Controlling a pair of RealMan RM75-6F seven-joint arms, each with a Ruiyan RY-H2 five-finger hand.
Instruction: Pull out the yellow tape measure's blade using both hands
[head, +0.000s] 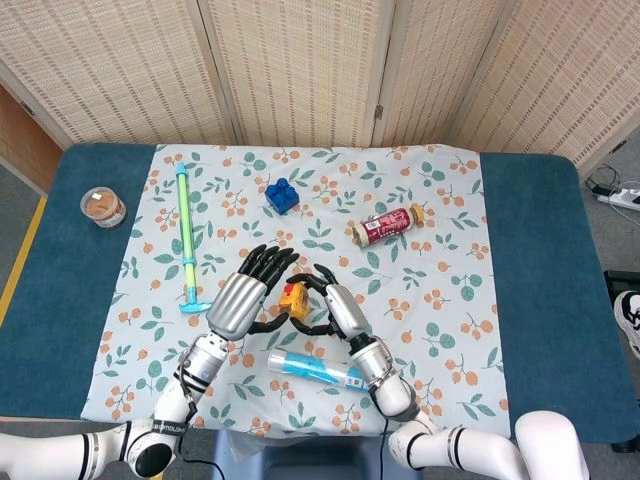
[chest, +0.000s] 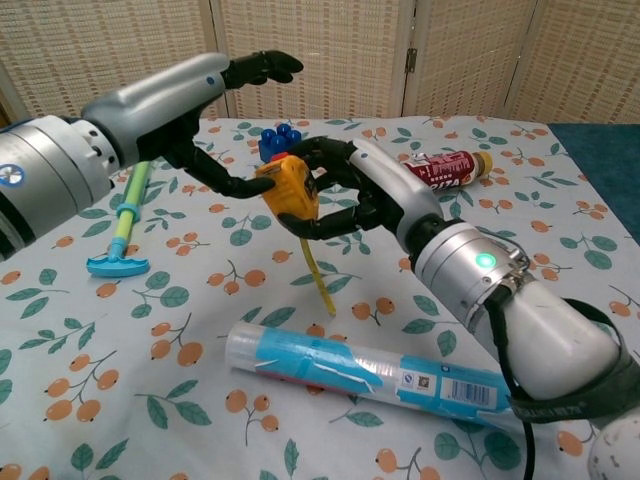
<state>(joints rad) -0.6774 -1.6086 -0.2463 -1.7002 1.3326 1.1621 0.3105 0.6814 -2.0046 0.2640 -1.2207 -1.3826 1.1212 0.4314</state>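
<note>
A blue table (head: 530, 260) carries a floral cloth (head: 440, 300); near the right hand (head: 335, 308) lies a blue-and-white tube (head: 318, 369); beyond it, a red can (head: 386, 226); beyond the left hand (head: 240, 300), a blue brick (head: 281, 193), a green stick (head: 185, 235) and a round tin (head: 103, 207) on bare table.

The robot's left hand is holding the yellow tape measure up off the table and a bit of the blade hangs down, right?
Not quite: the right hand holds the yellow tape measure up. The left hand is only at its side. The blade does hang down, as the chest view shows.
</note>
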